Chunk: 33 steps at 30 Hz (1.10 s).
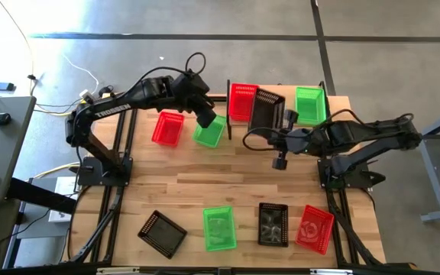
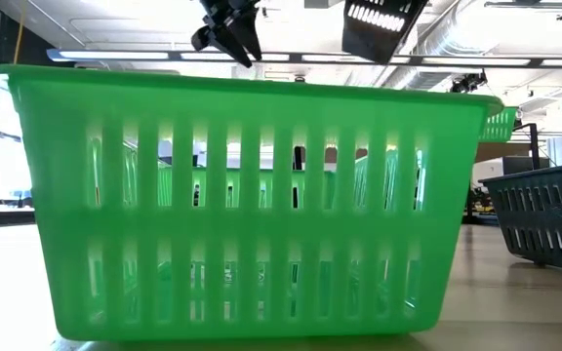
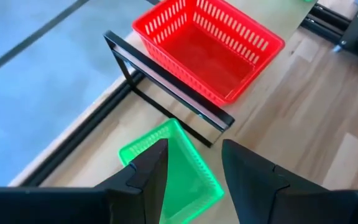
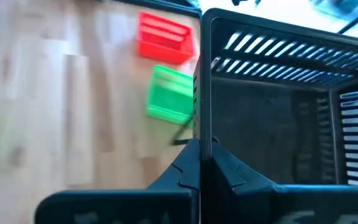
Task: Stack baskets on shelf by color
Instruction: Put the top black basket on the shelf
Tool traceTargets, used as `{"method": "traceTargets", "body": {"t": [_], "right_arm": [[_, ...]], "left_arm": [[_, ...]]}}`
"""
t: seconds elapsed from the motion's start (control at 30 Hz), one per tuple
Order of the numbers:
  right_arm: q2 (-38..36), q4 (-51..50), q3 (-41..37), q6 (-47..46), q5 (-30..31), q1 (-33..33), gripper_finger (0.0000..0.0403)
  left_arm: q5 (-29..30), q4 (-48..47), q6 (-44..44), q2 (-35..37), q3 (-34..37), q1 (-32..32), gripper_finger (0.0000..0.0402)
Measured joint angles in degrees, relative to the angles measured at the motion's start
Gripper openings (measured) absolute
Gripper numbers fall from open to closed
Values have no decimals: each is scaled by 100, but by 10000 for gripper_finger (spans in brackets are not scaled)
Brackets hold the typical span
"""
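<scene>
My right gripper (image 4: 201, 163) is shut on a black basket (image 1: 266, 111), held tipped over the shelf (image 1: 281, 93) between a red basket (image 1: 242, 101) and a green basket (image 1: 309, 105) that stand on the board. In the low view the black basket (image 2: 379, 24) is up in the air. My left gripper (image 3: 194, 168) is open high above a green basket (image 3: 179, 171) on the table beside the shelf's black frame (image 3: 166, 93). Another red basket (image 1: 167, 127) sits left of that green one. My right gripper pinches the black basket's side wall at its rim (image 4: 201, 134), one finger inside and one outside. The fingers come slanting down from the table's near right side. The basket is lifted and tipped, its open side toward the wrist camera. My left gripper: its fingers do not touch the green basket.
Along the table's near edge lie a black basket (image 1: 161, 231), a green basket (image 1: 219, 228), a second black basket (image 1: 273, 224) and a red basket (image 1: 315, 228). The near green basket (image 2: 252, 205) fills the low view. Bare planks lie across the table's middle (image 1: 228, 172).
</scene>
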State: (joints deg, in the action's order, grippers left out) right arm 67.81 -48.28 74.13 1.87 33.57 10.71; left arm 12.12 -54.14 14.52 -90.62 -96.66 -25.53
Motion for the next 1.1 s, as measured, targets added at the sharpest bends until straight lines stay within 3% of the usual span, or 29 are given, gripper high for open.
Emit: {"method": "traceTargets", "body": {"t": [0.17, 0.43, 0.77, 1.1], "right_arm": [[-2, -169, 0, 620, 380, -205, 0], [-2, -856, 0, 1250, 215, -872, 0], [-2, -1427, 0, 2166, -1280, -2309, 0], [3, -1273, 0, 2656, -2583, -3613, 0]], "left_arm": [[-15, -3, -224, 43, 0, -88, 141], [-31, -2, -321, 41, 2, -148, 141], [-28, 5, -304, 38, 2, -148, 141], [48, 18, -223, 36, 2, -148, 141]]}}
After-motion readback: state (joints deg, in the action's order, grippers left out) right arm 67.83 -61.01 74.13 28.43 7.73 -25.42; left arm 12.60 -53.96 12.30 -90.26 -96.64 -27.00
